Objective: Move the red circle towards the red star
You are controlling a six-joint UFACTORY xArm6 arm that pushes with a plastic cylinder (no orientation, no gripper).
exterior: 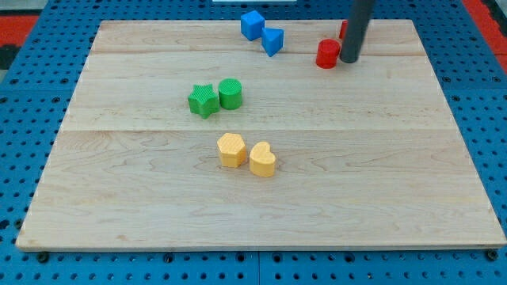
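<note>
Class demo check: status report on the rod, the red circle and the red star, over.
My tip at view's top right, touching red circle's right side. Red star mostly hidden behind rod, just beyond. Nothing between them.

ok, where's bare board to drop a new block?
Free: the whole strip below the yellow pair, and the view's right side below my tip. Also left of the green pair. Crowded: top edge, with blue blocks, red circle, tip.
</note>
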